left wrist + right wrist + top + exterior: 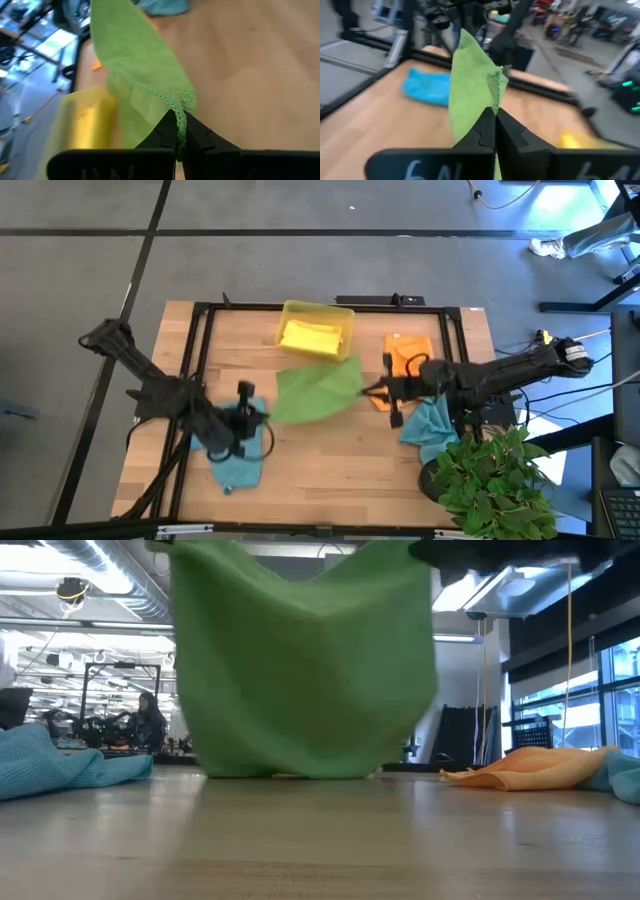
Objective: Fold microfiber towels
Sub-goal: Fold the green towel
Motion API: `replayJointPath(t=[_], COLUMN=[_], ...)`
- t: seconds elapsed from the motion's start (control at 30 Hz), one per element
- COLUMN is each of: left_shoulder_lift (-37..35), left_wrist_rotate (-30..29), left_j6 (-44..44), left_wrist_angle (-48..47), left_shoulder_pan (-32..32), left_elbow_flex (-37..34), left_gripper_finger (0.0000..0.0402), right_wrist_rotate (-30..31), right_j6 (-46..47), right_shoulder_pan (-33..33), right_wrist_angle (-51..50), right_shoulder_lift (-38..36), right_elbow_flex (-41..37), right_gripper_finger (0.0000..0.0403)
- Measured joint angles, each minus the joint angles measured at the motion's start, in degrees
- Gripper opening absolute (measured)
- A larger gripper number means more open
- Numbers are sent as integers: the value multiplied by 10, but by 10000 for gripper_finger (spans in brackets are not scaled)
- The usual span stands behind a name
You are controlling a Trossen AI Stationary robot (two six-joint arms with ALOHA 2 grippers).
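Two grippers share the green towel (318, 392): the left gripper (178, 131) has its fingers pressed together on one corner of the cloth, and the right gripper (494, 122) pinches the opposite corner the same way, its fingers closed tight on the hem. Between them the towel hangs stretched above the middle of the tabletop (330, 470), its lower edge reaching down close to the wood in the low view. Under the left arm, near the tabletop's left front part, lies a crumpled teal towel (238, 469). A second teal towel (430, 428) sits bunched near the right edge, beside a potted plant (490, 475). An orange towel (410, 355) lies flat toward the right rear. At the rear edge's middle, a yellow tray (345, 315) holds a folded yellow towel (310, 338)
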Motion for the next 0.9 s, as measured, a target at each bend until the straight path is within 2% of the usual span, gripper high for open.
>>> replayJointPath(t=[0.23, 0.5, 0.6, 0.7, 0.9], left_shoulder_lift=[112, 218, 236, 239, 235], left_wrist_rotate=[31, 88, 92, 76, 86], left_j6=[-44, -77, -70, -62, -63], left_wrist_angle=[102, 192, 194, 156, 85], left_shoulder_pan=[-74, -81, -76, -56, 14], left_elbow_flex=[-24, -23, -22, -22, -22], left_gripper_finger=[0, 0, 0, 0, 0], right_wrist_rotate=[6, 41, 135, 217, 258], right_j6=[73, 128, 113, 81, 92], right_shoulder_pan=[107, 166, 176, 168, 112], right_wrist_angle=[77, 129, 133, 145, 159], right_shoulder_lift=[6, 53, 84, 113, 137], right_elbow_flex=[-100, -176, -188, -189, -184], right_gripper_finger=[0, 0, 0, 0, 0])
